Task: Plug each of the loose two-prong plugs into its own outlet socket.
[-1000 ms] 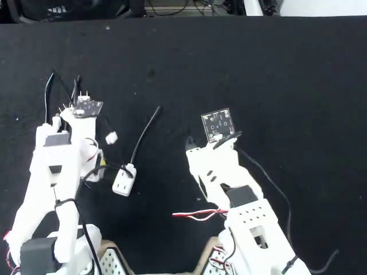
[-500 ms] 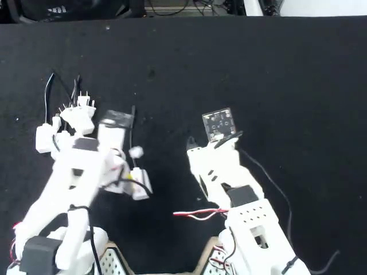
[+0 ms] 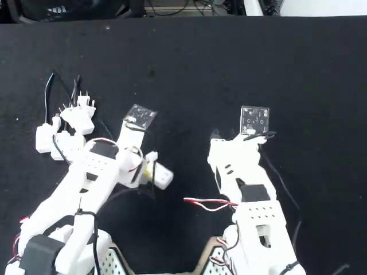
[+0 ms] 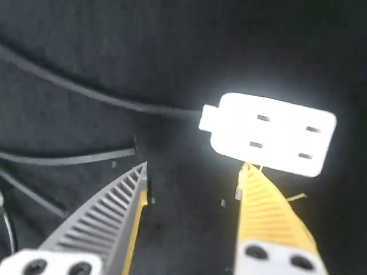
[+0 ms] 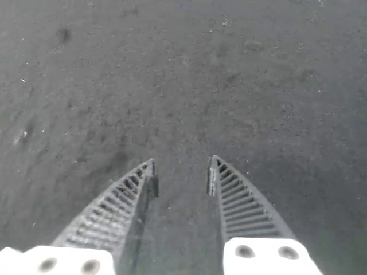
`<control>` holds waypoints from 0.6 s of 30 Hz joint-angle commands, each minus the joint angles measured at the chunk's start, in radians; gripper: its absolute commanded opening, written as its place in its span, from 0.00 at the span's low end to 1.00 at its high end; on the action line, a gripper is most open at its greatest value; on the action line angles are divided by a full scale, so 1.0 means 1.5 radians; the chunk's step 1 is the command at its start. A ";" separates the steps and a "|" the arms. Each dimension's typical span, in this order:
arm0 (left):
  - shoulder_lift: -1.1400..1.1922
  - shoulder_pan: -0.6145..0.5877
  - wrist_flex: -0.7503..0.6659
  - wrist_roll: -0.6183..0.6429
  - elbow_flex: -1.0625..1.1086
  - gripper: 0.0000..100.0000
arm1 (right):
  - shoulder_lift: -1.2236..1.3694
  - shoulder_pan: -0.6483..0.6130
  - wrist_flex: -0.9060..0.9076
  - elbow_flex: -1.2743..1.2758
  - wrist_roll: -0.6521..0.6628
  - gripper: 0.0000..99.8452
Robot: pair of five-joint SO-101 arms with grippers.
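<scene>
High view: black matte desk (image 3: 229,69), dark clutter (image 3: 69,8) behind; pronged white plugs (image 3: 80,114) upper left; outlet socket (image 3: 162,177) lower centre-left.
Left wrist view: ribbed left jaws parted, empty; glossy slotted outlet socket (image 4: 269,133) just beyond.
Right wrist view: right jaws parted over speckled desk (image 5: 183,69).

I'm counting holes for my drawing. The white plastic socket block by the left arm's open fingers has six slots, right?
No: the left wrist view shows four slots, not six, in the white plastic socket block by the left arm's open fingers.
</scene>
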 commanded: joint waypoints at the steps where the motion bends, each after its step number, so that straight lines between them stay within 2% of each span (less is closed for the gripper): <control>1: -0.013 0.064 -0.038 0.069 -0.004 0.26 | 0.002 0.014 -0.018 -0.023 -0.007 0.14; 5: -0.014 0.136 -0.033 0.087 -0.006 0.26 | 0.002 0.014 -0.018 -0.023 -0.007 0.14; 9: -0.021 0.117 0.021 0.058 -0.018 0.26 | 0.002 0.014 -0.018 -0.023 -0.007 0.14; 12: -0.020 0.042 0.101 0.005 -0.088 0.25 | 0.002 0.014 -0.018 -0.023 -0.007 0.14; 14: -0.014 -0.027 0.133 0.004 -0.133 0.25 | 0.002 0.014 -0.018 -0.023 -0.007 0.14; 18: -0.014 -0.190 0.122 0.003 -0.164 0.25 | 0.002 0.014 -0.018 -0.023 -0.007 0.14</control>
